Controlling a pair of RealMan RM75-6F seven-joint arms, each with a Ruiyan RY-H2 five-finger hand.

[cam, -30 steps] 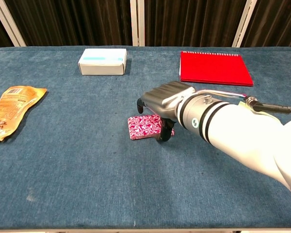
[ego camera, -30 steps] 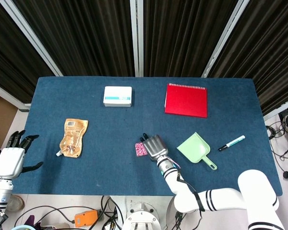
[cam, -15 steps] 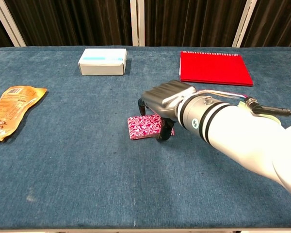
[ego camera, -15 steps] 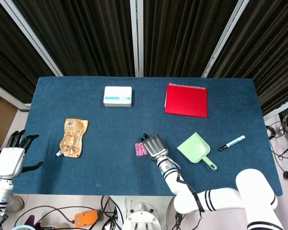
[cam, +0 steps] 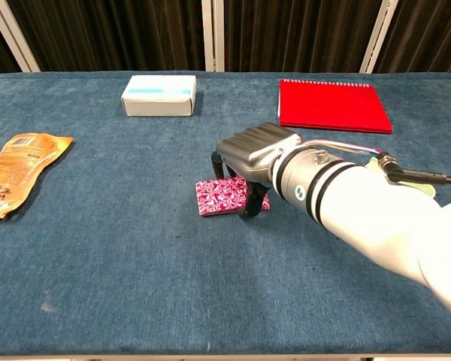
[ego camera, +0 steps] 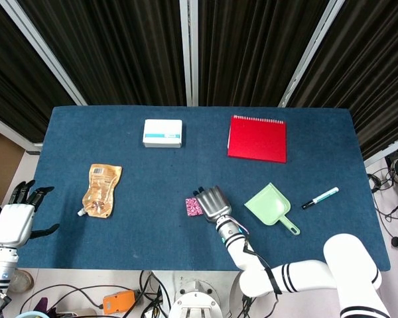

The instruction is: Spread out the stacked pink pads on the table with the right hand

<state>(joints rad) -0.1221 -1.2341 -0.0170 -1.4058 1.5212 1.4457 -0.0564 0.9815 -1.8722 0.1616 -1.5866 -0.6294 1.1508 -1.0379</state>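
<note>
While right hand [cam: 249, 154] arches over pink pads [cam: 222, 197], fingertips [cam: 246, 208] down on stack, pads sit mid-table; grip unclear. Left hand [ego camera: 16, 220] off left edge, fingers apart, empty.

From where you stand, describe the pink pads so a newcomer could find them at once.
Start at the blue table and find the red notebook at its far side. Come toward the near edge to the right hand, just left of the green dustpan; the pink pads lie under its fingers. Nothing else on the table has their pink and white pattern.
</note>
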